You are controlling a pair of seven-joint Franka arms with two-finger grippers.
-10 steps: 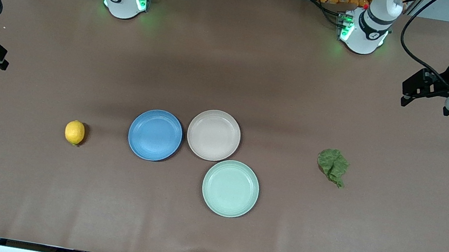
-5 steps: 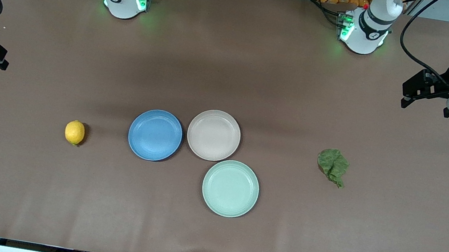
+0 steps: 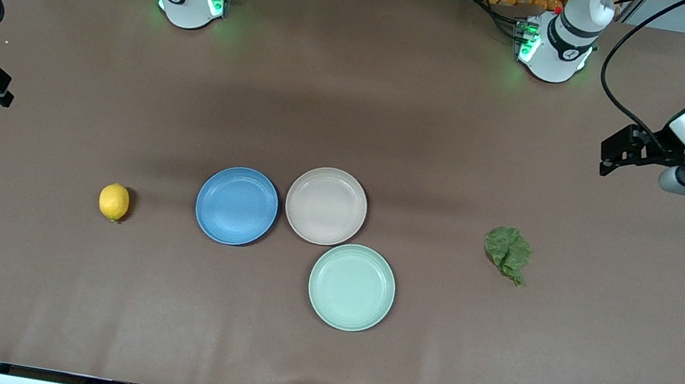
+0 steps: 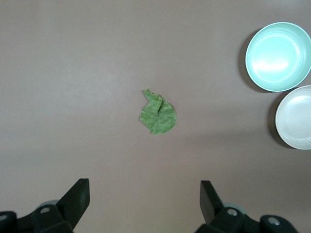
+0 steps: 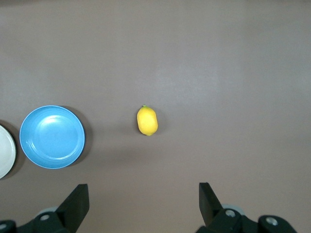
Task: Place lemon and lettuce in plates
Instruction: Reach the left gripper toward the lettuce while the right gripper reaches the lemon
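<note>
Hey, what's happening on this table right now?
Nothing is held yet. The lemon lies on the table beside the blue plate, the lettuce toward the left arm's end. The beige-pink plate and mint plate are empty too. The left gripper hangs open above the lettuce; the right gripper, open, above the lemon.

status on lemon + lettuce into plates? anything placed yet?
Nothing placed. Lemon and lettuce lie on the table; blue plate and beige-pink plate hold nothing. Left gripper hangs open above the lettuce, right gripper open above the lemon. Both picks and placements remain.
</note>
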